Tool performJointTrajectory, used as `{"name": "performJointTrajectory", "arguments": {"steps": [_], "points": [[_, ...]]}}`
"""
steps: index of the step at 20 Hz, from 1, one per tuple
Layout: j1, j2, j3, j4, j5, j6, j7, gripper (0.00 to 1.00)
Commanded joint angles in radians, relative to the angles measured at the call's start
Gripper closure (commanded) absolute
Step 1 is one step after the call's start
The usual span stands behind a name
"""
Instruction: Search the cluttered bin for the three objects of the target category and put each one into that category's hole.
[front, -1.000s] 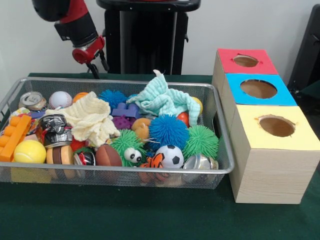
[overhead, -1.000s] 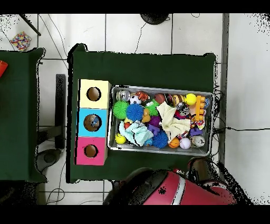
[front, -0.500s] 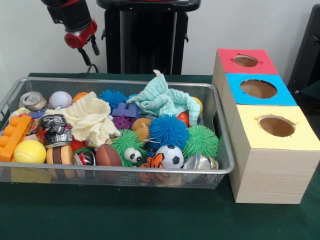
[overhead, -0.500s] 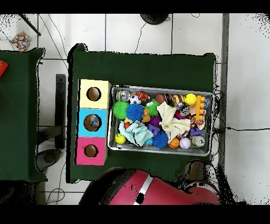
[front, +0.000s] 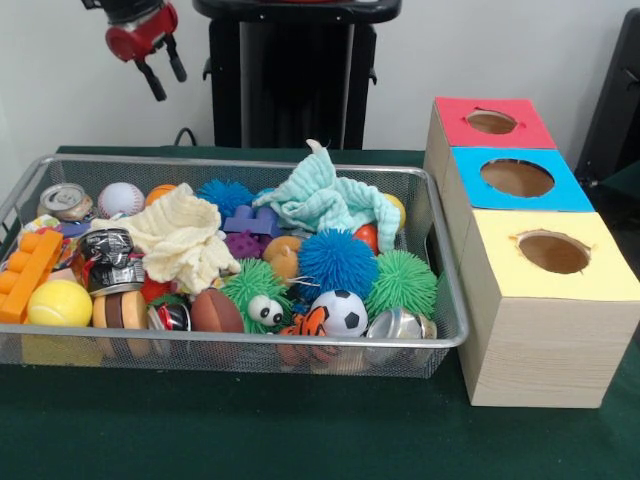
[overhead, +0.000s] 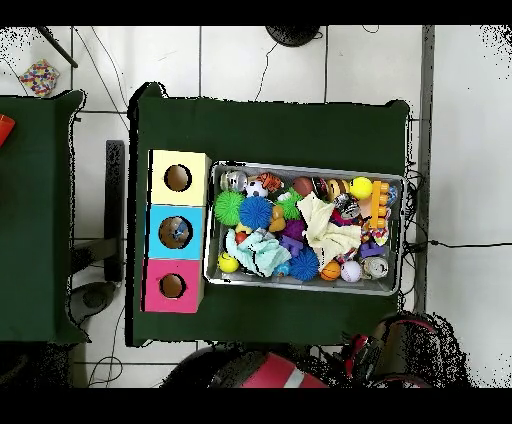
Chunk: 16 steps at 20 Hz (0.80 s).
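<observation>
Gripper (front: 160, 72) high at upper left of front view, red-bodied, two black fingers (front: 152, 82) apart, clamping nothing, clear of everything.

Well below the jaws: wire-mesh bin (front: 230, 345) on green table (front: 300, 440), crammed. Almost straight beneath the jaws, at the bin's back corner: crushed can (front: 66, 201), white baseball (front: 121, 198), orange ball (front: 159, 192). Lower still and slightly to the right of the jaws: yellow cloth (front: 183, 235), second crushed can (front: 106, 260) touching its left edge. Below and left of the jaws: orange brick (front: 28, 270), yellow tennis ball (front: 59, 302). Further right of the jaws, mid-bin: mint cloth (front: 325, 200) beside purple brick (front: 252, 220); blue spiky ball (front: 336, 262), green spiky ball (front: 402, 283), soccer ball (front: 340, 312), green googly-eyed ball (front: 256, 292), brown football (front: 216, 311).

Far right of the jaws, just beside the bin: three wooden boxes in a row, red-topped (front: 492, 122), blue-topped (front: 516, 178), yellow-topped (front: 552, 254), one round hole in each.

Overhead view: bin (overhead: 305, 285) beside boxes (overhead: 178, 231); arm (overhead: 400, 352) at bottom edge, off the table.
</observation>
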Motion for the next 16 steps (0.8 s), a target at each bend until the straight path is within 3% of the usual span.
{"name": "performJointTrajectory", "arguments": {"steps": [1,9,16], "points": [[-0.08,-0.111,0.113,-0.121,0.127,-0.059,0.113,0.0],[-0.156,-0.17,0.174,-0.104,0.239,0.011,-0.095,0.0],[-0.163,-0.15,0.192,-0.12,0.242,-0.009,-0.006,0.0]]}}
